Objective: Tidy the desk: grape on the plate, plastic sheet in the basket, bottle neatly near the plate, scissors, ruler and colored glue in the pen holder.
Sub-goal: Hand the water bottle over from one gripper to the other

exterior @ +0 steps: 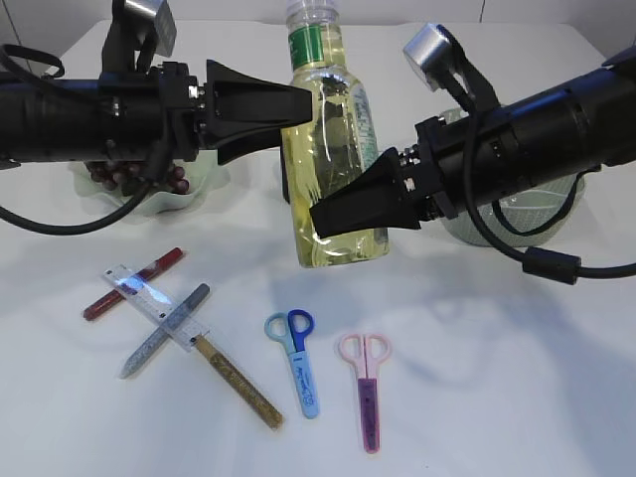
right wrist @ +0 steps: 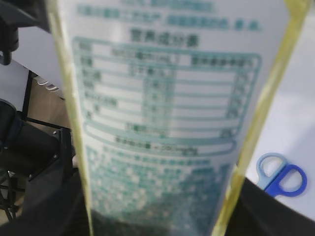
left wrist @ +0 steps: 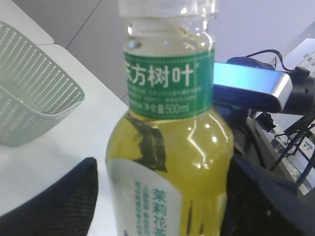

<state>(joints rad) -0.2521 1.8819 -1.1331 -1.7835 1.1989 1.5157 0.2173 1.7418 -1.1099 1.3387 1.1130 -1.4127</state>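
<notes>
Looking across the white bench (exterior: 477, 378), we see the bottle (exterior: 333, 149) upright in the middle, filled with pale yellow drink under a green label band. The right gripper (exterior: 343, 214) has its jaws clamped on the bottle's lower part; the left gripper (exterior: 283, 104) brackets the upper part, its jaws standing either side of the body just below the shoulder – whether they press on it we cannot tell. Behind the left arm sits a pale green plate (exterior: 184, 199) holding dark red grapes (exterior: 119, 177). A basket (exterior: 537, 214) stands behind the right arm – its contents are hidden. In front lie a clear ruler (exterior: 149, 303) crossed over a silver glue tube (exterior: 166, 330), with a red tube (exterior: 132, 283) and a gold tube (exterior: 238, 383) alongside, then blue scissors (exterior: 296, 360) and pink scissors (exterior: 366, 388). A grey wall rises behind.
</notes>
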